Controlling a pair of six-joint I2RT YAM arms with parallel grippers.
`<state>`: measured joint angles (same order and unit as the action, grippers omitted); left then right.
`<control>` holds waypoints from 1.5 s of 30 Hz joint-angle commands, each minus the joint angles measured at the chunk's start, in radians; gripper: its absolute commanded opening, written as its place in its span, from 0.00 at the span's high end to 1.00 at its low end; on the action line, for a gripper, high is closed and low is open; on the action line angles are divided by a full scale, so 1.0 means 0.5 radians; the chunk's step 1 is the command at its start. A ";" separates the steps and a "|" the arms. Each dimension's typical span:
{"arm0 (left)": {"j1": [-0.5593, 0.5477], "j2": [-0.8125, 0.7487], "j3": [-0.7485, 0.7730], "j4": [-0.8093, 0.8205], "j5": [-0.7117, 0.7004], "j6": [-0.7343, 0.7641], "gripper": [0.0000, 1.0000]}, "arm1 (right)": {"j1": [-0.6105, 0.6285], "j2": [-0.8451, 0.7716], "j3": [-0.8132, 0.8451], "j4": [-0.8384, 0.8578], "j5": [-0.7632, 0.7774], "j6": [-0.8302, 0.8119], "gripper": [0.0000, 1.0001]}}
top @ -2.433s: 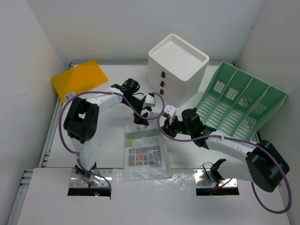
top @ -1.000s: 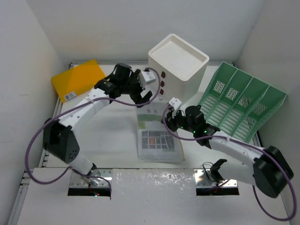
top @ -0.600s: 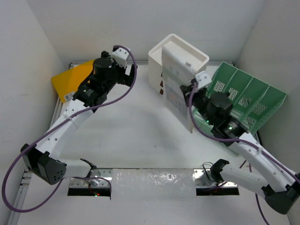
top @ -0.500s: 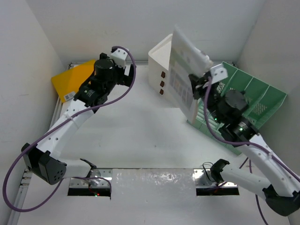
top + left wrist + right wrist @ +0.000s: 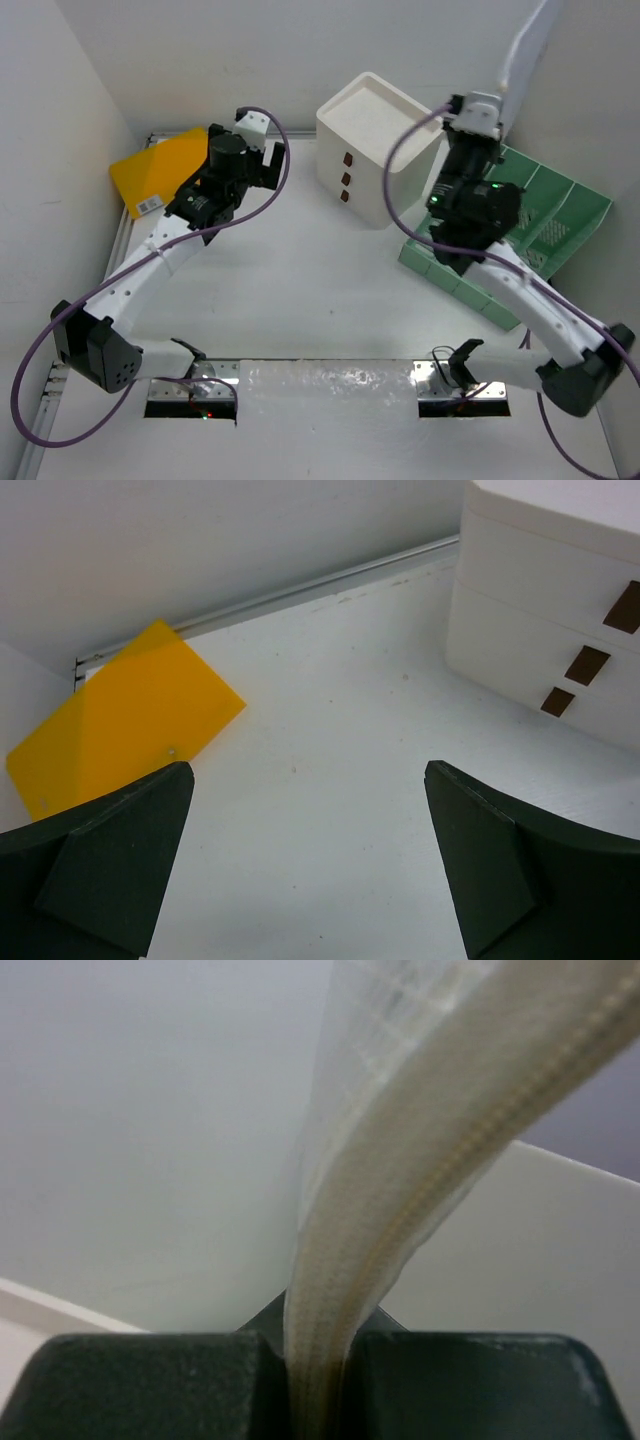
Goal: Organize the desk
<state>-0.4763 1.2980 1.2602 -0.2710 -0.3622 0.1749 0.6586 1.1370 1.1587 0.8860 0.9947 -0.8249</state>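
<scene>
The desk (image 5: 290,290) is a wide white tabletop with grey rail edges. My right gripper (image 5: 497,98) is raised high above the green file sorter (image 5: 540,230) and is shut on a clear document pouch (image 5: 525,45), held edge-on and upright; the right wrist view shows its zip edge (image 5: 400,1190) pinched between the jaws. My left gripper (image 5: 262,165) is open and empty, raised well above the desk (image 5: 330,780) between the yellow folder (image 5: 160,172) and the white drawer box (image 5: 378,145).
The yellow folder (image 5: 115,720) lies flat in the back left corner. The white three-drawer box (image 5: 560,610) stands at the back middle. The green sorter leans at the back right. White walls enclose three sides.
My right gripper has lifted the pouch off the desk and swung it up and right, over the green sorter. My left gripper has pulled back toward the yellow folder.
</scene>
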 commanded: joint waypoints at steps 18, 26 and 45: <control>0.001 -0.022 -0.075 0.134 0.013 0.009 0.00 | -0.062 0.183 -0.200 0.509 0.293 -0.117 1.00; 0.001 -0.065 -0.136 0.140 -0.030 0.058 0.00 | -0.203 0.275 -0.375 0.674 0.305 0.085 1.00; 0.001 -0.074 -0.253 0.257 0.025 0.129 0.00 | -0.424 0.600 -0.998 1.397 0.167 0.549 1.00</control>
<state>-0.4763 1.2949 1.1393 -0.2085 -0.3546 0.2302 0.4477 1.4063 0.6640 1.2579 1.0973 -0.5697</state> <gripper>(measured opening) 0.996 0.009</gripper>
